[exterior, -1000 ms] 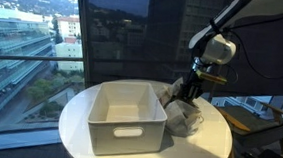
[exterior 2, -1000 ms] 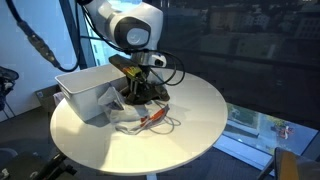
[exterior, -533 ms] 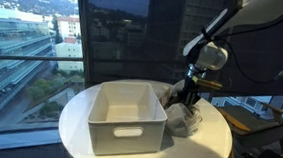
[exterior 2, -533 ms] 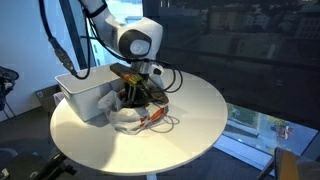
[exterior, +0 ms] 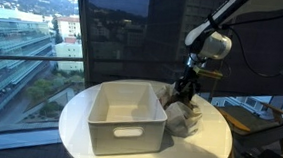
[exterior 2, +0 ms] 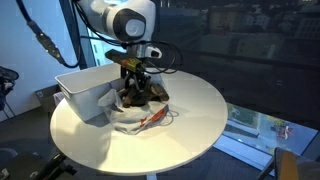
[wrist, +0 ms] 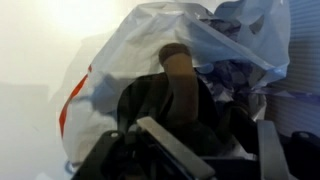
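A crumpled white plastic bag (exterior: 186, 119) (exterior 2: 135, 120) (wrist: 140, 45) with red print lies on the round white table (exterior: 209, 144) (exterior 2: 200, 115), right beside a white bin (exterior: 127, 136) (exterior 2: 85, 88). A dark brown thing (wrist: 172, 92) (exterior 2: 135, 97) sticks up out of the bag's mouth. My gripper (exterior: 187, 84) (exterior 2: 135, 84) (wrist: 210, 132) hangs straight above it. In the wrist view its fingers stand wide apart, one on each side of the dark thing, with a gap to each. I cannot make out what the dark thing is.
The bin takes up the table half away from the bag in both exterior views. A large window (exterior: 34, 41) runs behind the table. Black cables (exterior 2: 45, 45) hang by the arm, and a table edge lies close behind the bag.
My gripper has risen a little above the bag and its fingers have spread apart. The dark thing stays in the bag's mouth.
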